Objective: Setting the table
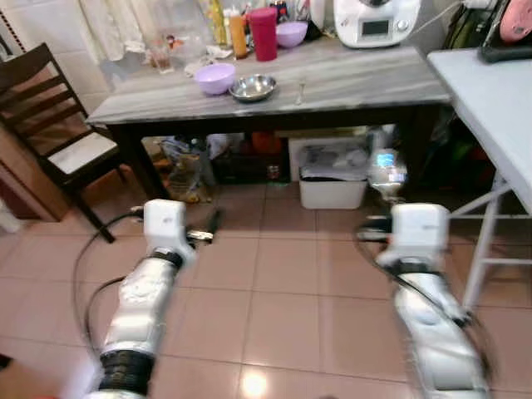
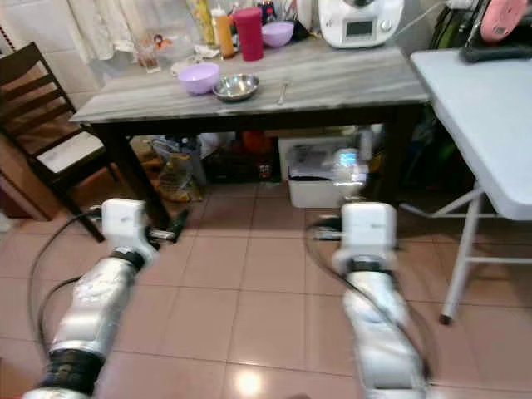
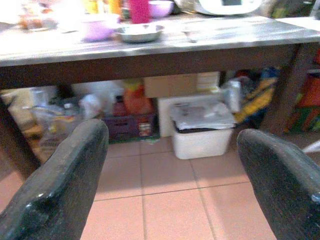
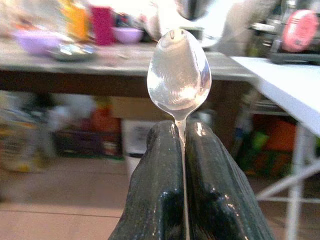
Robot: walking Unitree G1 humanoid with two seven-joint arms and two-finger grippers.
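My right gripper (image 4: 181,131) is shut on the handle of a shiny metal spoon (image 4: 178,75), whose bowl stands up above the fingertips. In the left eye view that spoon (image 1: 386,172) glints just ahead of the right wrist, a little above table height. My left gripper (image 3: 172,132) is open with nothing between its fingers (image 3: 65,175). Ahead stands a dark table with a marble top (image 1: 349,79). On it are a purple bowl (image 1: 214,78), a steel bowl (image 1: 253,86), a small spoon (image 1: 301,90), a red cup (image 1: 263,33) and a second purple bowl (image 1: 291,33).
A white kitchen appliance (image 1: 374,21) sits at the table's back. A white folding table (image 1: 490,96) stands on the right, its legs near my right arm. A dark wooden chair (image 1: 58,125) is on the left. A white bin (image 1: 332,179) and clutter lie under the table.
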